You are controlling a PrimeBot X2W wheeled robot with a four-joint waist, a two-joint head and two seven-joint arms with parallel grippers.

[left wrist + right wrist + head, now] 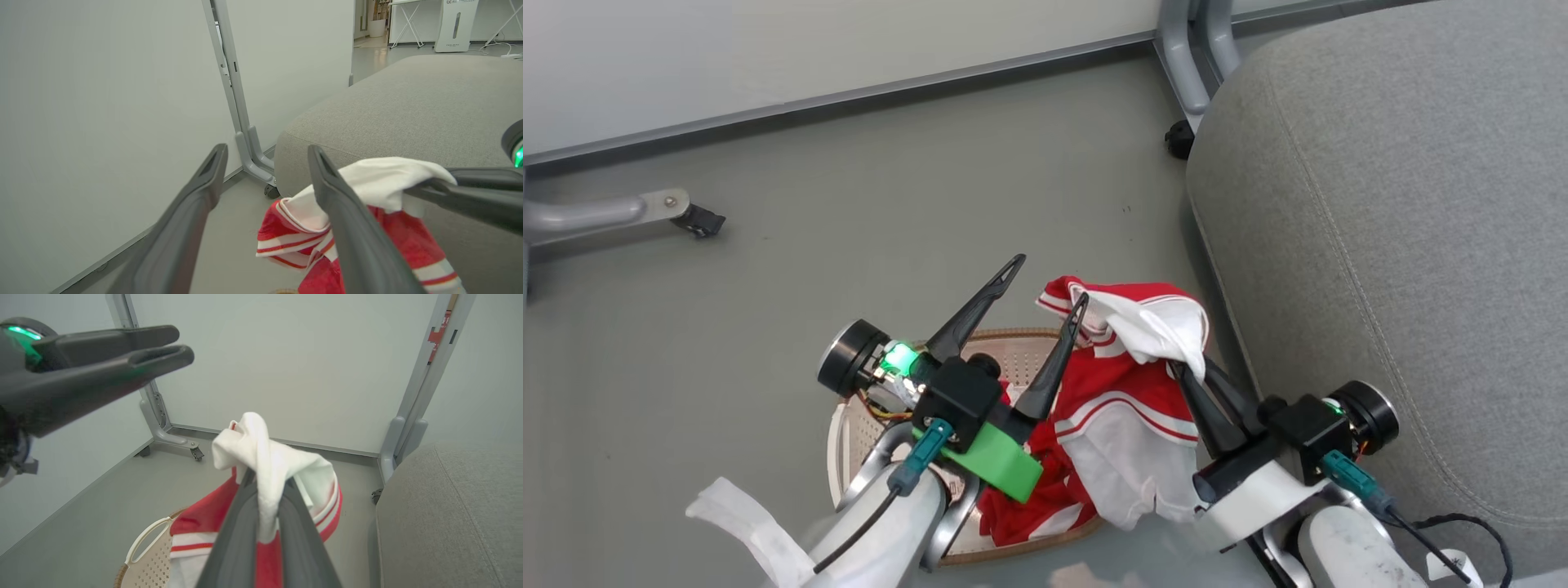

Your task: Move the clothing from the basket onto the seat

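right gripper [267,481] pinches clothing [1127,425] above basket [849,441], beside seat [1380,245] edge.

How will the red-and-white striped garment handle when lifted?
Likely floppy: the red-and-white striped fabric garment hangs in folds from the right end effector. Probably light: a pinch of white trim carries it. It may drag on the cream perforated plastic basket.

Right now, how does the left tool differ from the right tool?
The left tool stands wide open and empty; the right tool is shut on a soft red garment with white stripes. The left tool is above the cream-white perforated plastic basket; the right tool is nearer the large grey fabric seat. Both have two long dark fingers.
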